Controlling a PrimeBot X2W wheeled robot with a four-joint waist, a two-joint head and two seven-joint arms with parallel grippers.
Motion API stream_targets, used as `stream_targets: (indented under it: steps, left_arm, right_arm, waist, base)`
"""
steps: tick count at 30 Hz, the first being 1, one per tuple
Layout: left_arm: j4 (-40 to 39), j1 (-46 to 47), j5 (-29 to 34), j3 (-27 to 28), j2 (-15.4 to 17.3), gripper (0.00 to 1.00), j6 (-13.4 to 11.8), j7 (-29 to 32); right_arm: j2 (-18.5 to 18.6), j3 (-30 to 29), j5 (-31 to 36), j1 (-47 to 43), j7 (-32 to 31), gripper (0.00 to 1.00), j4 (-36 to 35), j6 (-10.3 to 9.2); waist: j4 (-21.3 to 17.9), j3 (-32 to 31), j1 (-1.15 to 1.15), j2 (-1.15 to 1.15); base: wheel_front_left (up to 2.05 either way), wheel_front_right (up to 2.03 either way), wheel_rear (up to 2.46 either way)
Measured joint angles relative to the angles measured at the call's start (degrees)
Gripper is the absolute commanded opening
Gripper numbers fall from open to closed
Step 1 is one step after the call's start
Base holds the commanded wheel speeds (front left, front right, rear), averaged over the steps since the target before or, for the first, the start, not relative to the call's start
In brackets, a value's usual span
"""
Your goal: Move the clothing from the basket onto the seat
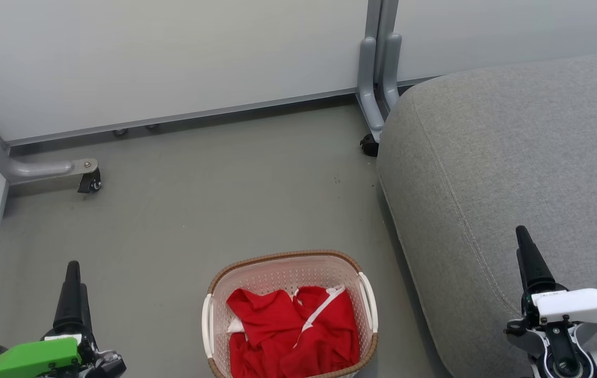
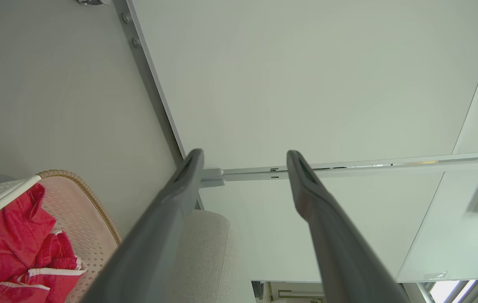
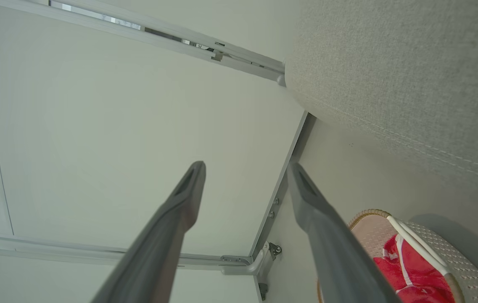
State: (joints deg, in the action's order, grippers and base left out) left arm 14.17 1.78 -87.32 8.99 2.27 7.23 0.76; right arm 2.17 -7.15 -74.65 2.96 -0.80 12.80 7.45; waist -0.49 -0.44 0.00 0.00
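The bright red clothing (image 1: 293, 333) with white trim lies crumpled inside the cream perforated basket (image 1: 213, 294), which stands on the grey floor at the bottom centre. The large light grey seat (image 1: 508, 157) fills the right side, beside the basket. My left gripper (image 1: 72, 278) is at the lower left, left of the basket, open and empty. My right gripper (image 1: 525, 247) hangs over the seat's front part, open and empty. The left wrist view has the clothing (image 2: 16, 240), the basket (image 2: 91, 202) and the open left gripper (image 2: 243, 162). The right wrist view has the seat (image 3: 411, 75), the basket (image 3: 470, 269), the clothing (image 3: 411, 277) and the right gripper (image 3: 245, 172).
Pale partition panels (image 1: 172, 58) close off the back and left. Their grey metal feet with castors stand on the floor, one foot (image 1: 46, 169) at the left and one foot (image 1: 374, 105) by the seat's far corner. Bare grey floor (image 1: 224, 194) lies between the basket and the panels.
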Motion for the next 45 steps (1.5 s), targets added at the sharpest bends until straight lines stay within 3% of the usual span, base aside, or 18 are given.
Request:
stream_targets:
  steps: [6, 15, 23, 35, 45]
  left_arm:
    - [-2.2, 0.0, 4.1, 1.0, 0.0, 1.00, 0.0, -1.4]
    - [-7.6, -0.1, 16.8, 0.8, 0.1, 1.00, 0.0, -3.3]
    - [-11.1, -1.2, 27.2, -1.6, 0.1, 1.00, 0.0, -4.9]
    - [-14.0, -2.6, 42.5, -9.4, 0.1, 1.00, -5.3, -7.0]
    - [-10.8, -3.5, 53.5, -14.3, 0.2, 1.00, -6.3, -8.5]
  right_arm:
    - [0.0, 0.6, 9.3, 0.1, 1.4, 1.00, -3.2, 0.00]
    - [0.1, 3.7, 24.1, 0.4, 3.2, 1.00, -8.3, 0.00]
    - [0.8, 6.4, 33.1, 0.4, 4.8, 1.00, -10.1, 0.00]
    - [2.0, 10.0, 44.4, 0.3, 7.0, 1.00, -10.4, 0.01]
    - [2.1, 11.2, 52.5, -0.1, 8.5, 1.00, -10.1, 0.01]
  waist:
    - [0.0, 0.1, 0.00, 0.00]
    - [0.0, 0.2, 0.00, 0.00]
    - [-0.2, 0.1, 0.00, 0.00]
    - [-0.5, -0.1, 0.00, 0.00]
    - [-0.9, -0.4, 0.00, 0.00]
  base:
    - [0.00, 0.00, 0.00]
    - [0.00, 0.00, 0.00]
    - [0.00, 0.00, 0.00]
    - [0.00, 0.00, 0.00]
    - [0.00, 0.00, 0.00]
